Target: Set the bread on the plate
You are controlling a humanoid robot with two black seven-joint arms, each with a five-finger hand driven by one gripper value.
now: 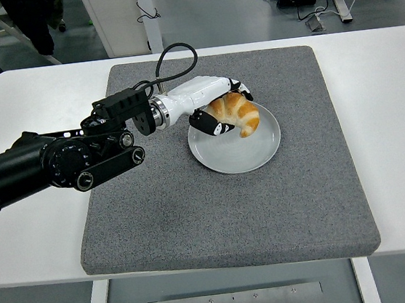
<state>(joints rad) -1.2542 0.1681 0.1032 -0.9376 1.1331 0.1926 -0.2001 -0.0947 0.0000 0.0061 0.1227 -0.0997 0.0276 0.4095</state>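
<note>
A golden croissant (pixel 239 113) is held in my left hand (pixel 221 111), whose fingers are curled around it. The hand and bread hang low over the upper part of a pale grey plate (pixel 236 153), which sits on a dark grey mat (pixel 195 211). Whether the croissant touches the plate I cannot tell. My left arm (pixel 57 162) reaches in from the left edge across the mat. My right arm is out of view.
The mat covers the middle of a white table (pixel 27 215). Beyond the table's far edge lie cables and furniture legs on the floor. A dark chair stands at the top left.
</note>
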